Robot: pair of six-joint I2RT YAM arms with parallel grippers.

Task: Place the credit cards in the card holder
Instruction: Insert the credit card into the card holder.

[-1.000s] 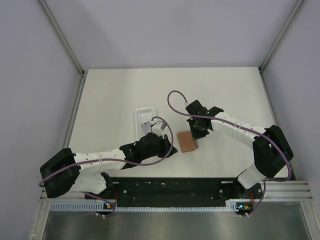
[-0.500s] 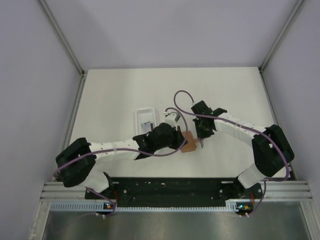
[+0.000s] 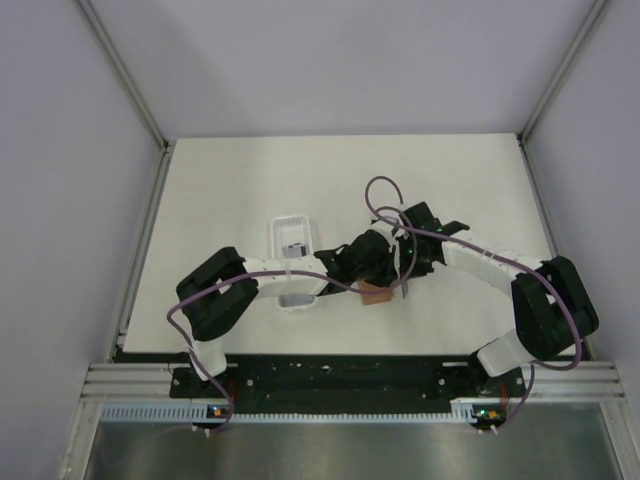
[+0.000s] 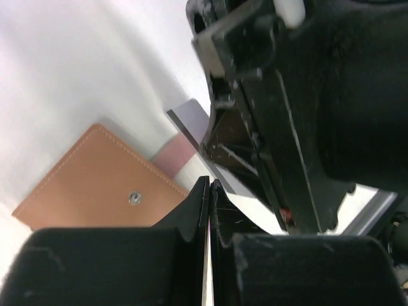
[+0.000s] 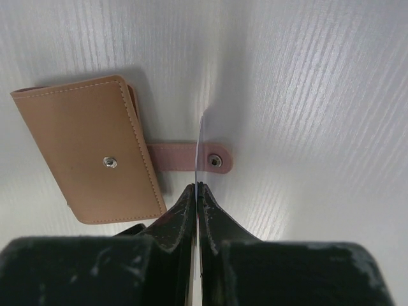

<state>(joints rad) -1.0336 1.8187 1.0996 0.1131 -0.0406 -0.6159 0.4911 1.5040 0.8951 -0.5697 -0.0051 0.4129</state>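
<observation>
The card holder [image 3: 376,294] is an orange-brown wallet lying folded on the table, with its pink strap [image 5: 182,156] unsnapped and stretched out. It also shows in the left wrist view [image 4: 89,191] and the right wrist view [image 5: 86,146]. My right gripper [image 5: 196,186] is shut on a silvery credit card [image 5: 201,143], held on edge above the strap, just right of the wallet [image 3: 405,275]. That card shows its dark stripe in the left wrist view [image 4: 191,118]. My left gripper [image 4: 209,183] is shut, its tips over the wallet's right edge [image 3: 371,270]. No second card lies on the table.
A long white tray [image 3: 290,228] stands left of the wallet with a grey card-like thing [image 3: 293,247] inside. The left arm lies low across the table between the tray and the wallet. The two grippers are almost touching.
My left arm has swung right from the tray to the wallet. My right gripper has shifted a little right, off the wallet, still holding the card.
</observation>
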